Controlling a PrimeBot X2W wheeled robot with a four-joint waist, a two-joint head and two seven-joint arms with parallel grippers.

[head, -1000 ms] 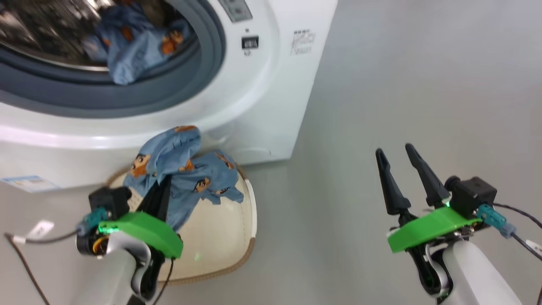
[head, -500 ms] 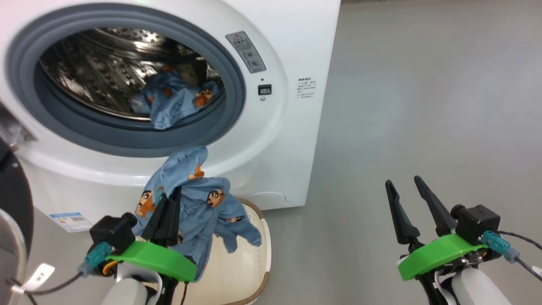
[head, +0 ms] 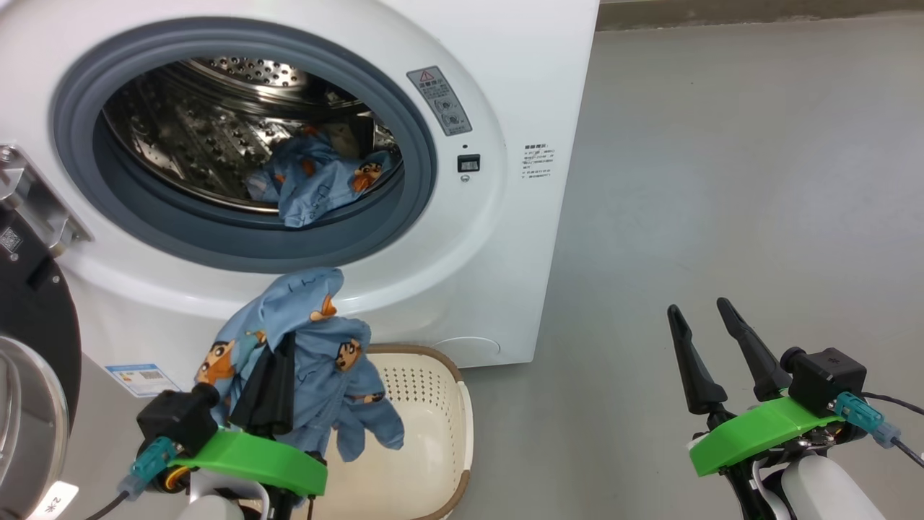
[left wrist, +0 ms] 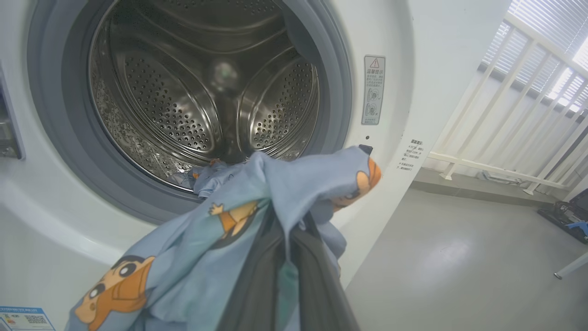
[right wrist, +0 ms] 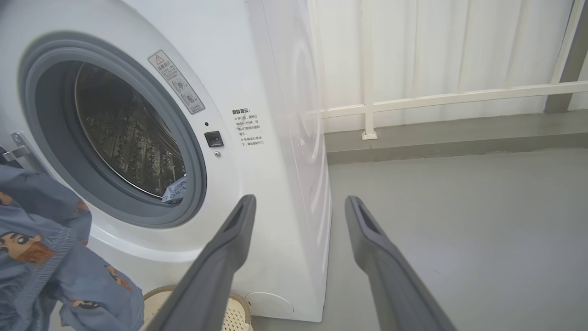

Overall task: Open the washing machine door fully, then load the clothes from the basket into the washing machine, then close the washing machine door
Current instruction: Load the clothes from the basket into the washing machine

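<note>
Head view puts my left gripper [head: 278, 361] at the near left, its jaws pressed together and pinching a blue cartoon-print garment [head: 310, 332] that drapes down over both fingers. I hold that bundle in the air above the basket [head: 433, 390], which sits on the grey floor [head: 722, 180] just beside the foot of the washing machine [head: 505, 87]. The garment hangs below the lower lip of the grey seal [head: 415, 130], in front of the white panel under the opening. Farther in, another blue garment [head: 325, 180] lies at the bottom of the steel drum [head: 209, 137], near its front edge. The washing machine door [head: 32, 318] stands swung open at the left edge. My right gripper [head: 697, 305] floats over the floor at the near right, well apart from the machine, jaws spread wide.
</note>
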